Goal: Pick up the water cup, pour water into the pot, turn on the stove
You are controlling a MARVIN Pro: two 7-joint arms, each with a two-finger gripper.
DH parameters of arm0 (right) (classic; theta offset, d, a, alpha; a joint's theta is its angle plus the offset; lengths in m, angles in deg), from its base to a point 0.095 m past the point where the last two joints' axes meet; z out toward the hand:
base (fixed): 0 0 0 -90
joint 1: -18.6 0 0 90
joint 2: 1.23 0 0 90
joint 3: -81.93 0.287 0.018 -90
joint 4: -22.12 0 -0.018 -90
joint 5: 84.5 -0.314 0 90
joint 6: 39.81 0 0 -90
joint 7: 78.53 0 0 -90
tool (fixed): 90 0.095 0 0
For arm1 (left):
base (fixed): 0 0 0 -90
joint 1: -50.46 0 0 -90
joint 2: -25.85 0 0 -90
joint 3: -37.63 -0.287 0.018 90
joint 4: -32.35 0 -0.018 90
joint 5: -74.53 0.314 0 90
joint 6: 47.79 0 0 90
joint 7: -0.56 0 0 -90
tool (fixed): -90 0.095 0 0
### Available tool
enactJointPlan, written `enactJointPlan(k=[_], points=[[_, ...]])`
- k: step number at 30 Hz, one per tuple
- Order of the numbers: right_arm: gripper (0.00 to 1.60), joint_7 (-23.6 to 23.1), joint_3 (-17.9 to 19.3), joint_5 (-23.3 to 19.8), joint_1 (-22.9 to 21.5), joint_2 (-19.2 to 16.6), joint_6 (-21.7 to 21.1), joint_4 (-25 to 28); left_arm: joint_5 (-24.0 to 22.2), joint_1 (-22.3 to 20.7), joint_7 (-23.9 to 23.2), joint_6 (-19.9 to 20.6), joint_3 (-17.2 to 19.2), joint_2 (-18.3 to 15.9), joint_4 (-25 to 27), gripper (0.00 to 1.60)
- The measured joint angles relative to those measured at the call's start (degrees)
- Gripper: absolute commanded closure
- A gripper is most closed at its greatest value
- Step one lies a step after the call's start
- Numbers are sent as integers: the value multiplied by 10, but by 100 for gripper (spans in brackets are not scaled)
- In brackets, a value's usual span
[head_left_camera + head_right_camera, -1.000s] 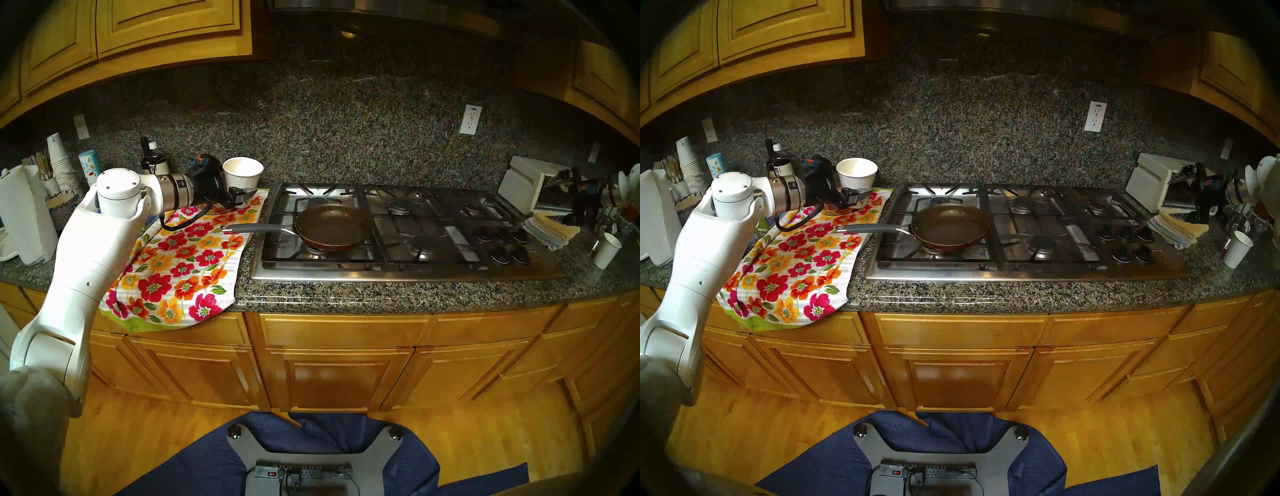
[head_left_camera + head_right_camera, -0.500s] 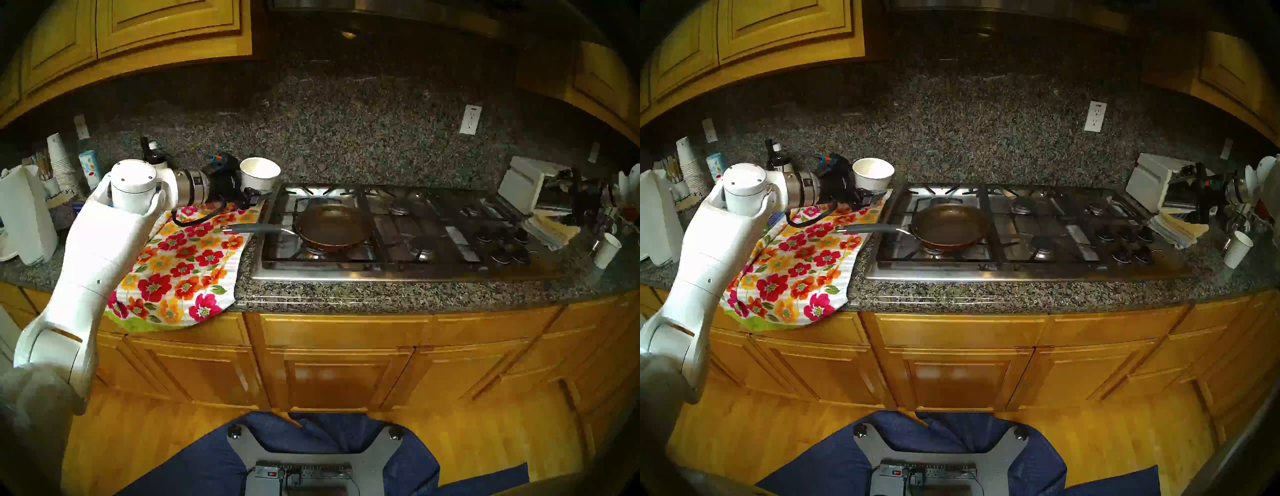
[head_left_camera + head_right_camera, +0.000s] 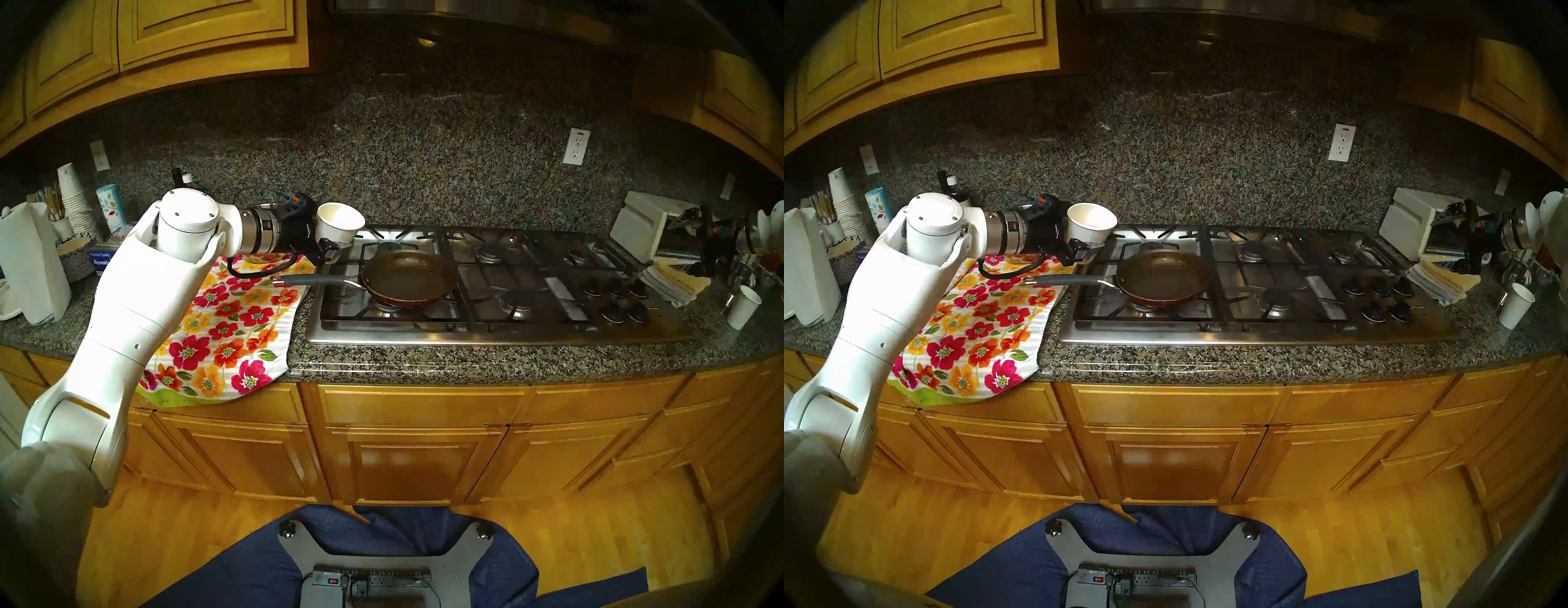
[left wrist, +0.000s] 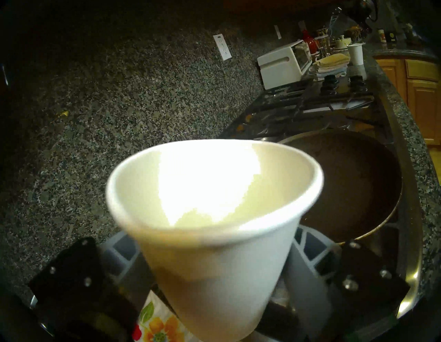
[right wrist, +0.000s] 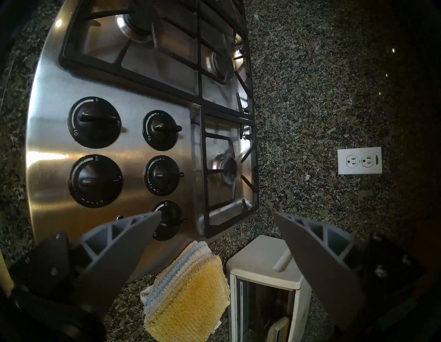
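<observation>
Since a second ago your left hand (image 3: 335, 248) has carried the water cup (image 3: 340, 222) rightward to the stove (image 3: 500, 335) edge, short of the pot (image 3: 409, 276). Left wrist view: fingers (image 4: 307, 274) pinch the cup's sides (it could slip or crush, spilling early). Right wrist view: right hand (image 5: 216, 216) gapes empty by the toaster oven.

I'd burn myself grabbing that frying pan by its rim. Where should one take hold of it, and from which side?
By the long grey handle, coming from the left. The pan sits on the front-left burner of the stove, and its handle sticks out level over the floral towel, clear of the grates.
</observation>
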Motion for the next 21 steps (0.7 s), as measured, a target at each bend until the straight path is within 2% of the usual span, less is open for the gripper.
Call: enactJointPlan(k=[8,21], points=[[0,0,0,0,0,0,0,0,23,-14,1,13,-19,14,5,52],[0,0,0,0,0,0,0,0,52,-42,-18,8,-39,22,-12,53]])
